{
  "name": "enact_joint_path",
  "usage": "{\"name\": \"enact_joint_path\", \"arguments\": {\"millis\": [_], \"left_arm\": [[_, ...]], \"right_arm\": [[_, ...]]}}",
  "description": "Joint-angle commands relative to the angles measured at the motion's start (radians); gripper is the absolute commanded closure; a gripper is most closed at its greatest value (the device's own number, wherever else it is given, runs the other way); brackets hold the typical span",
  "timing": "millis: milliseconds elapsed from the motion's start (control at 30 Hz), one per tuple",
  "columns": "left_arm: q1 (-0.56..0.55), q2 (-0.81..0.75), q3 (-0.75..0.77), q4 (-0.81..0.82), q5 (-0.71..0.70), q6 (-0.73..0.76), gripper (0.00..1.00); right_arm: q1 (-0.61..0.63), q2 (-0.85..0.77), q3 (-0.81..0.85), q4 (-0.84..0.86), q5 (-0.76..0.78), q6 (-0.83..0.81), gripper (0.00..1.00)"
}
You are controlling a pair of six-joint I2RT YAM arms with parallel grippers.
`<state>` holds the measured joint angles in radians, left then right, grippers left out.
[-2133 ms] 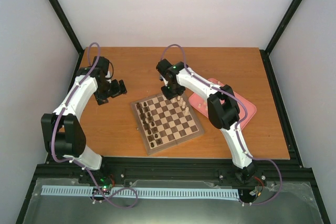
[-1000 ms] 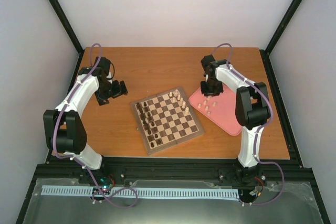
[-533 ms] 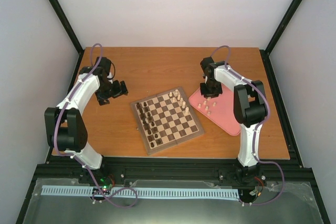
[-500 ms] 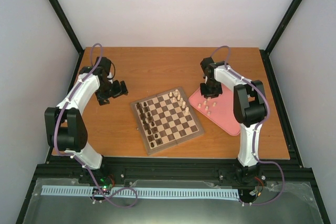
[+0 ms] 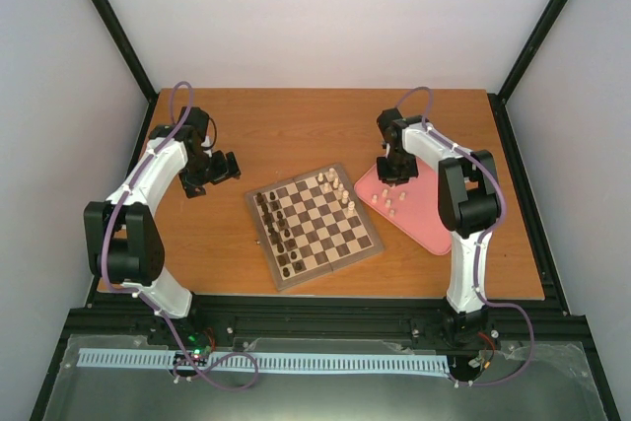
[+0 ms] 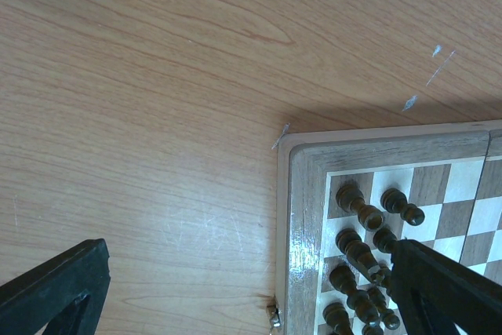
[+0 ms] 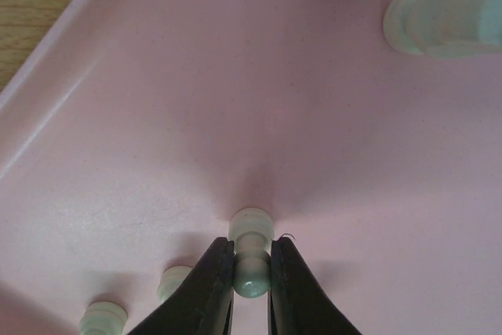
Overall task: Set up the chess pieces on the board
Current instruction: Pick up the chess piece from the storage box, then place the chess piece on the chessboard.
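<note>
Evidently the right arm has finished one delivery and gone back for the next: two seconds ago it stood over the far corner of the board (image 5: 320, 229), where a cluster of pale chess pieces (image 5: 335, 184) stands at the board's 1 o'clock corner. A second ago it had swung out to the pink tray (image 5: 439, 216), at about 3 o'clock from the board, and it has barely shifted in the last half-second. I judge this to be a fresh pick from the supply, with the setup only partly done, since several pale pieces (image 5: 386, 202) are left loose on the tray. In the wrist view the right gripper (image 7: 251, 282) sits at 6 o'clock with its jaws clenched on a pale pawn (image 7: 252, 233). The pawn's rounded end is pinched between the two tips, and its wider end pokes out beyond them toward 12 o'clock. Whether it has left the tray floor I cannot tell. Two more pale pieces stand just beside the tips at 7 to 8 o'clock, and others lie well apart at 1 to 2 o'clock. The left gripper (image 5: 222, 167) hangs at the board's 10 o'clock with jaws spread and nothing between them. Its camera looks down on the dark pieces (image 6: 365, 241) already ranked on the board.
</note>
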<state>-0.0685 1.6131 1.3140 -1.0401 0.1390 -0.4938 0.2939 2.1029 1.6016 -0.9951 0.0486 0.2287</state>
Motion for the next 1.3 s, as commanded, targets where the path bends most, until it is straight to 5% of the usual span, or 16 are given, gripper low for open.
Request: {"name": "enact_joint_path", "arguments": {"millis": [0, 367, 733, 1267], "left_arm": [[-0.006, 0.003, 0.031, 0.0, 0.003, 0.012, 0.0], [-0.006, -0.02, 0.027, 0.008, 0.01, 0.006, 0.0], [-0.007, -0.064, -0.007, 0.019, 0.013, 0.004, 0.0], [-0.006, -0.082, -0.031, 0.019, 0.008, 0.002, 0.0]], "right_arm": [[-0.01, 0.018, -0.003, 0.015, 0.013, -0.003, 0.89], [0.039, -0.095, 0.144, -0.09, 0.038, -0.007, 0.92], [0.296, -0.076, 0.309, -0.177, -0.017, 0.042, 0.92], [0.399, 0.011, 0.24, -0.136, -0.114, 0.025, 0.91]]}}
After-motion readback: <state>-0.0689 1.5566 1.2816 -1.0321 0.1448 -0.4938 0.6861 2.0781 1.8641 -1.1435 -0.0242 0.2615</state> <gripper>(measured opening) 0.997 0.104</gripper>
